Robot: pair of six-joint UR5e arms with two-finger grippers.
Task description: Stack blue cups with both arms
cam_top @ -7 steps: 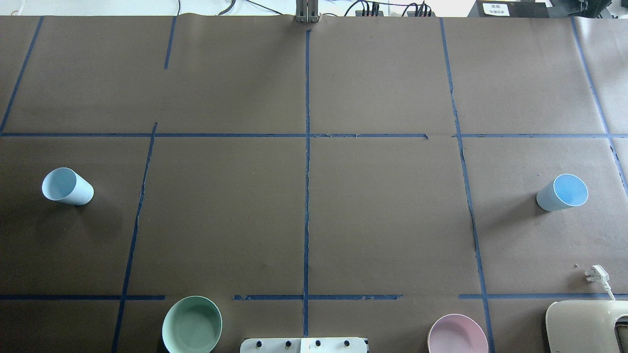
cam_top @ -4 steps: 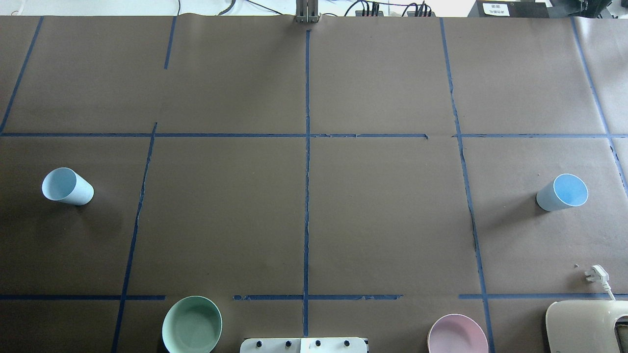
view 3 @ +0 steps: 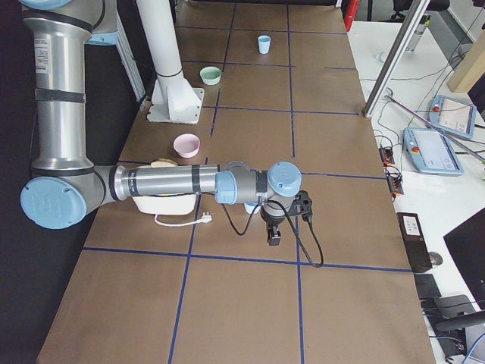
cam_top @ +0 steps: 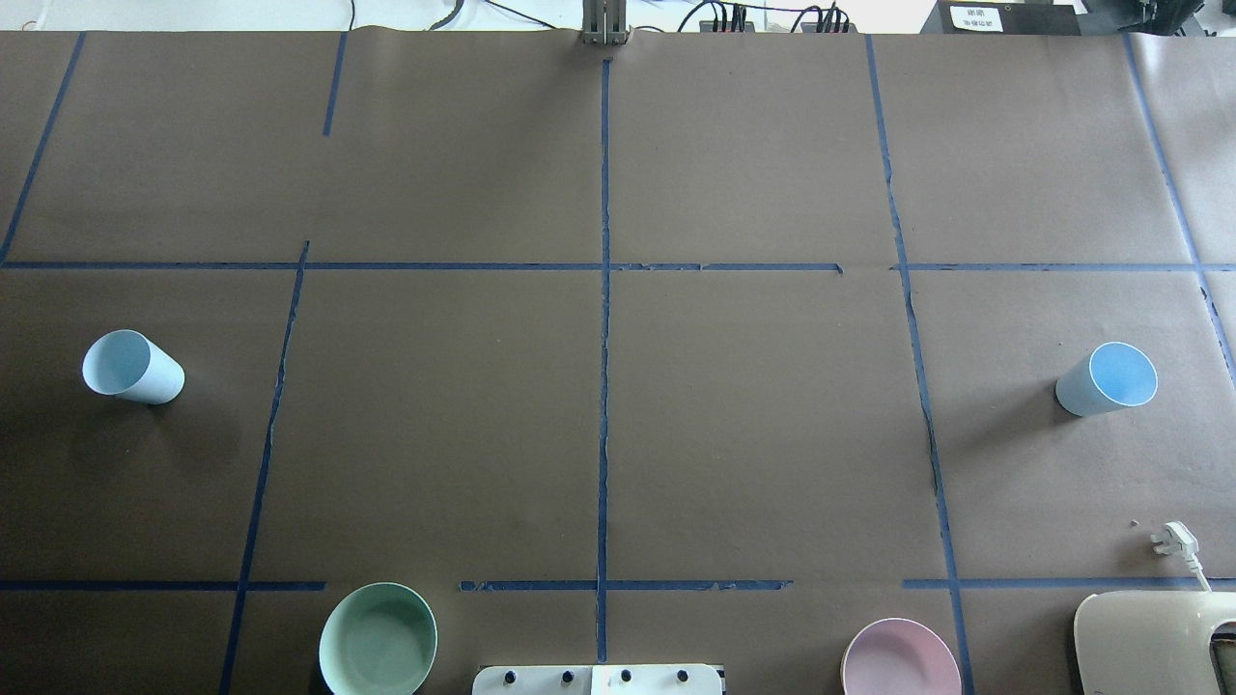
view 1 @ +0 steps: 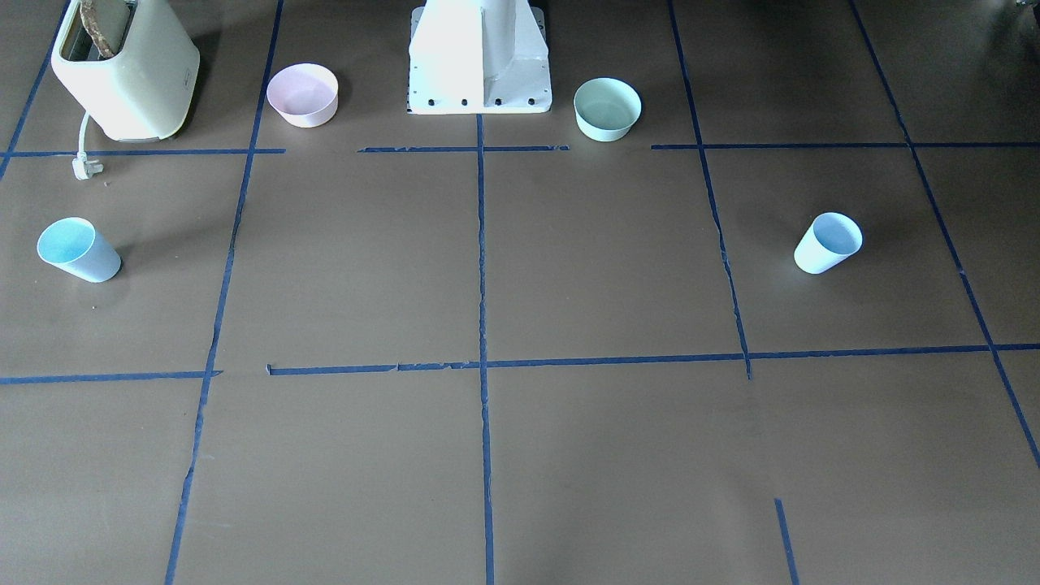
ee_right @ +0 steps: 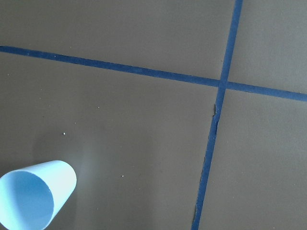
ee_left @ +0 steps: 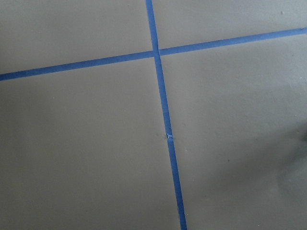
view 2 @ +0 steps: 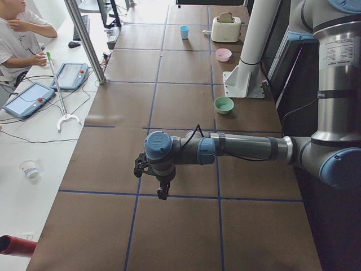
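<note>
Two blue cups stand upright and far apart on the brown table. One cup is at the left side, also seen in the front view. The other cup is at the right, also seen in the front view and low left in the right wrist view. My left gripper and right gripper show only in the side views, hanging above the table with fingers down; I cannot tell whether they are open or shut. The left wrist view shows only tape lines.
A mint-green bowl and a pink bowl sit near the white pedestal base. A cream toaster with a loose white plug stands at the near right. Blue tape lines grid the table. An operator sits beyond it.
</note>
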